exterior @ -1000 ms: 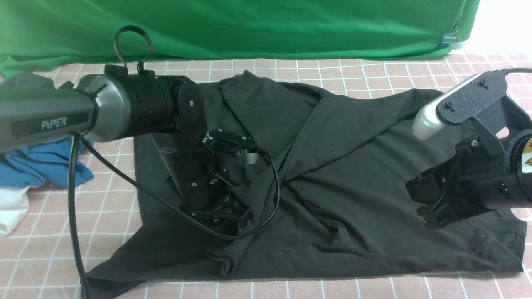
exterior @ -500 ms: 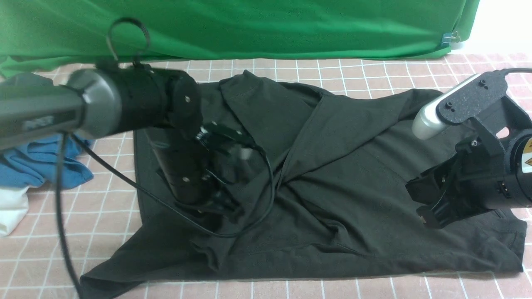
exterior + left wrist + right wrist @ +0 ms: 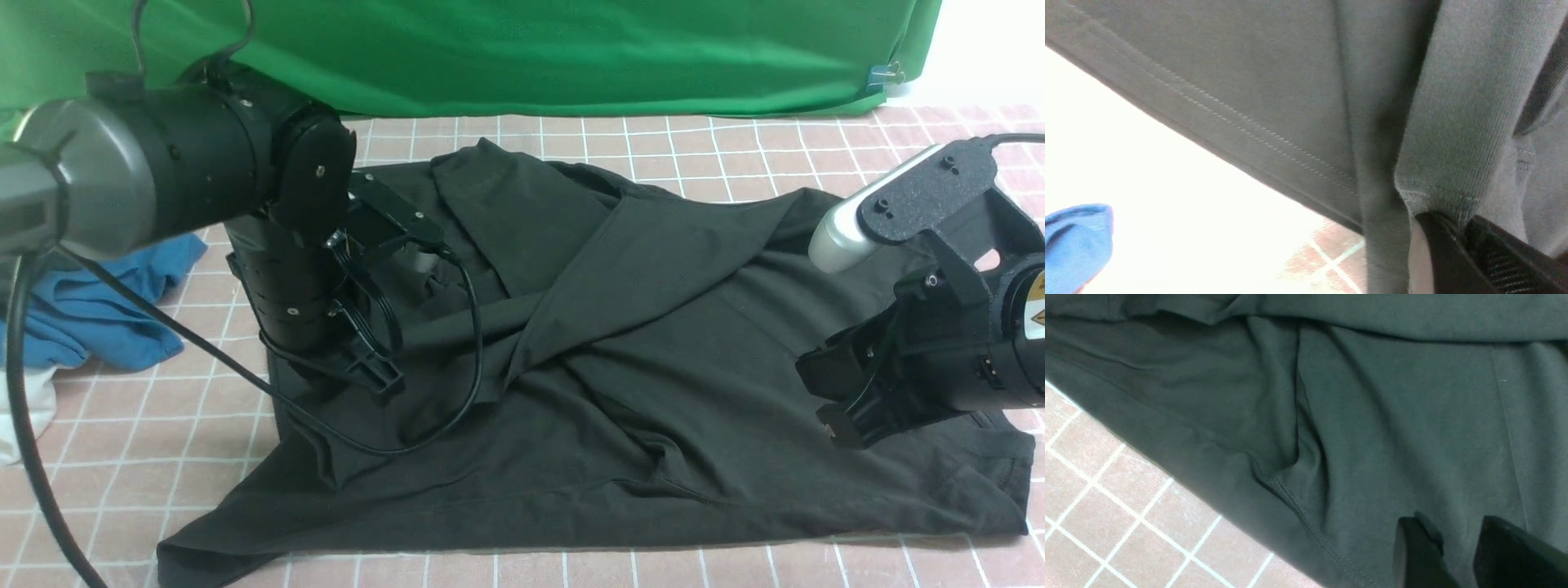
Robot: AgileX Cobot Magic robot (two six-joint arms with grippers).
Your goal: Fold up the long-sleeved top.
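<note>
Black, thin and limp, the long-sleeved top (image 3: 653, 327) lies rumpled across the checked cloth (image 3: 735, 131). It should lift lightly, and hems and cuffs offer the surest hold. The left gripper (image 3: 1459, 226) pinches a ribbed edge. The right gripper (image 3: 1453, 535) hovers above the fabric, jaws partly apart and empty.

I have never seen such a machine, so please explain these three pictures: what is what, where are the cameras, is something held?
It is a robot with two arms. The wide picture looks forward from between them; the other two come from cameras on the wrists. A black long-sleeved top lies rumpled on a pink checked cloth; a blue garment lies at the left. The left gripper is shut on a fold of the top. The right gripper hangs open above the top, holding nothing.
</note>
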